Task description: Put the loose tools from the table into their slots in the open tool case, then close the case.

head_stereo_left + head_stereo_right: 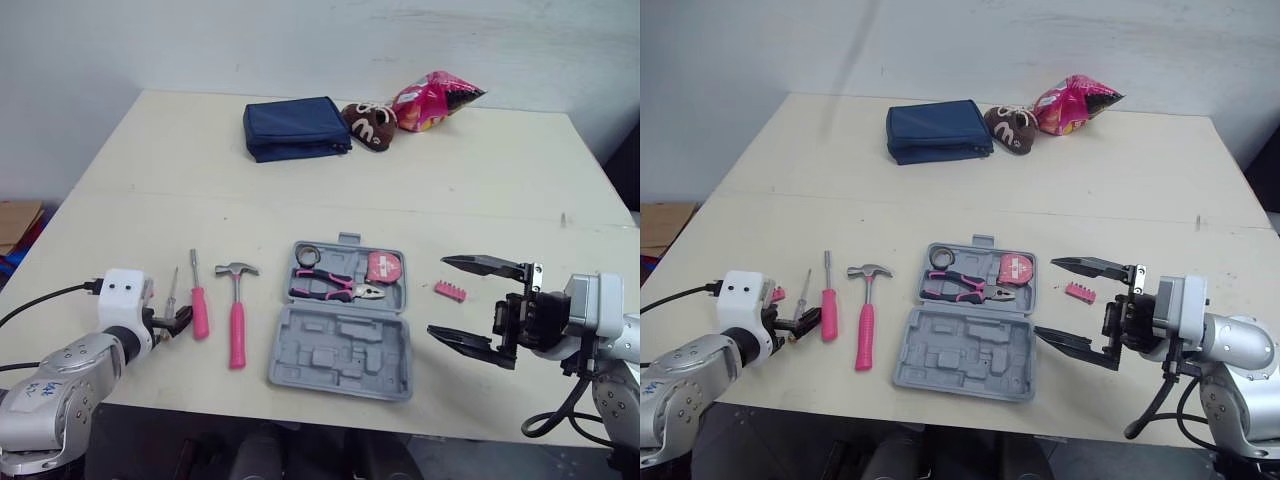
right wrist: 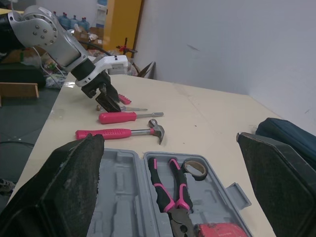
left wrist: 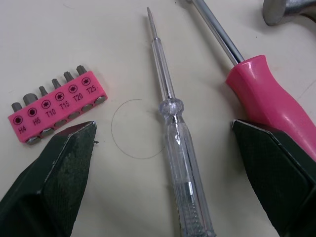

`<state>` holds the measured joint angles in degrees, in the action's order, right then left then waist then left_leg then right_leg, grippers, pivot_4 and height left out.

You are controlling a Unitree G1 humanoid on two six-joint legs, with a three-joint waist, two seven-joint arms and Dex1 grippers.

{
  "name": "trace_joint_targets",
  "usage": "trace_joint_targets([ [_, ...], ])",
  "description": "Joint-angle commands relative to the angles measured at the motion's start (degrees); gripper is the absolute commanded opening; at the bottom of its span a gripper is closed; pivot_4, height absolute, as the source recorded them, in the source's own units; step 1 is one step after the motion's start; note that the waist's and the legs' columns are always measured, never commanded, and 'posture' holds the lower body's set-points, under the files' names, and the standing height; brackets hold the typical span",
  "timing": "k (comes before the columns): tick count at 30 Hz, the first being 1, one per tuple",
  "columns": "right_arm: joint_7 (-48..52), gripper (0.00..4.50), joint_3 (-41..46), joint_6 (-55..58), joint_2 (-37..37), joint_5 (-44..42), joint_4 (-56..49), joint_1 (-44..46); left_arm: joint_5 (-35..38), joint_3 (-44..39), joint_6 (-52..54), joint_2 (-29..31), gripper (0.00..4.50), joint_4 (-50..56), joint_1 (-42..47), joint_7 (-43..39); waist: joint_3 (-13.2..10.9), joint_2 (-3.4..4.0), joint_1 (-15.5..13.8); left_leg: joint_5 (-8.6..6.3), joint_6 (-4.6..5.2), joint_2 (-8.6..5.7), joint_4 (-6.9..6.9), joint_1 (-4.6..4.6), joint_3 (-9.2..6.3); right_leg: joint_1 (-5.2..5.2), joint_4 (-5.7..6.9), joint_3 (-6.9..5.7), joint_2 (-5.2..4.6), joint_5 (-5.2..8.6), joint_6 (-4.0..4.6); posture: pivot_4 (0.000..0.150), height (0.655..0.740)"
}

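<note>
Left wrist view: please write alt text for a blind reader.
The left gripper, jaws open, straddles a slim clear-plastic screwdriver lying on the cream table. A pink plastic holder of six bits lies by one jaw, a pink-handled screwdriver by the other.

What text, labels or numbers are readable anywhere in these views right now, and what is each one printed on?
"H4": on the pink bit holder, under its first bit
"H6": same holder
"T10": same holder
"T15": same holder
"T20": same holder
"T25": same holder
Too small to read: the other bit holder and the label on the tape measure.
Blurred, not readable: print on the pink snack bag and the brown pouch.
</note>
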<state>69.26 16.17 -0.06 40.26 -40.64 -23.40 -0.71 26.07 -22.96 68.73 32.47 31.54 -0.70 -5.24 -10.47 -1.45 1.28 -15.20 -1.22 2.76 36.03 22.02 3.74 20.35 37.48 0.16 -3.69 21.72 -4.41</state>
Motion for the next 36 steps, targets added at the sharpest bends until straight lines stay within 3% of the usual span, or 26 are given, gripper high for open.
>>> trace_joint_targets([
  [1,-0.9,4.5,1.2,-1.0,-0.1,0.0,-2.2,-0.3,-1.0,2.3,2.4,-1.0,4.47,-1.6,-1.5,-0.5,0.0,0.08,0.0,0.0,0.0,0.0,0.0,-0.01,0.0,-0.01,0.0,0.0,0.0,0.0,0.0,0.15,0.74],
  [4,-1.2,4.5,1.4,-1.1,-0.1,0.3,-2.3,-0.6,-1.6,1.8,2.2,-1.4,3.65,-3.0,-2.0,-0.7,0.1,0.13,0.1,0.0,0.01,0.0,-0.02,-0.09,0.01,-0.08,-0.01,0.01,0.0,0.0,0.0,0.15,0.74],
  [12,-1.2,4.5,2.1,-1.8,0.1,0.8,-2.3,-1.5,-1.6,0.4,3.7,-3.6,0.12,-4.7,-2.8,-1.7,0.4,0.66,0.4,-0.07,-0.08,0.04,-0.37,-0.96,0.04,-0.93,-0.38,0.03,0.05,0.02,0.03,0.15,0.74],
  [23,-1.0,4.5,2.2,-3.0,0.4,1.5,-1.9,-2.8,-0.9,-8.1,-7.5,-7.5,0.05,-4.7,-1.9,-2.9,0.5,0.81,0.4,-0.06,-0.08,0.08,-0.47,-0.95,0.04,-0.9,-0.47,0.05,0.11,0.02,0.04,0.15,0.74],
  [26,-1.3,4.5,1.9,-2.9,0.6,1.6,-1.9,-2.6,1.1,-10.0,-13.4,-8.0,0.05,-3.8,-1.8,-6.1,0.3,0.49,0.4,-0.06,-0.09,0.14,-0.48,-0.86,0.03,-0.81,-0.47,0.03,0.17,0.02,0.05,0.15,0.74],
  [29,-1.9,4.5,1.7,-2.3,1.0,1.9,-1.7,-1.7,3.5,-10.6,-21.6,-5.8,0.05,-2.9,-2.1,-14.1,0.1,0.13,0.3,-0.09,-0.11,0.12,-0.47,-0.78,0.03,-0.8,-0.57,0.02,0.13,0.02,0.05,0.15,0.74],
  [34,-3.2,4.5,2.6,-0.5,2.5,1.8,-2.2,-1.2,4.4,-7.3,-37.3,3.6,0.05,-3.2,-3.1,-34.4,-0.1,-0.05,0.2,-0.19,-0.19,0.12,-0.51,-0.69,0.03,-0.81,-0.8,-0.04,0.03,0.03,0.11,0.15,0.74],
  [36,-3.1,4.5,3.4,-0.3,3.5,1.7,-2.9,-1.5,5.0,-2.2,-41.7,8.9,0.05,-3.1,-0.5,-44.3,-0.1,-0.04,0.2,-0.2,-0.17,0.11,-0.65,-0.69,0.06,-0.81,-0.95,-0.03,0.01,0.03,0.12,0.15,0.74],
])
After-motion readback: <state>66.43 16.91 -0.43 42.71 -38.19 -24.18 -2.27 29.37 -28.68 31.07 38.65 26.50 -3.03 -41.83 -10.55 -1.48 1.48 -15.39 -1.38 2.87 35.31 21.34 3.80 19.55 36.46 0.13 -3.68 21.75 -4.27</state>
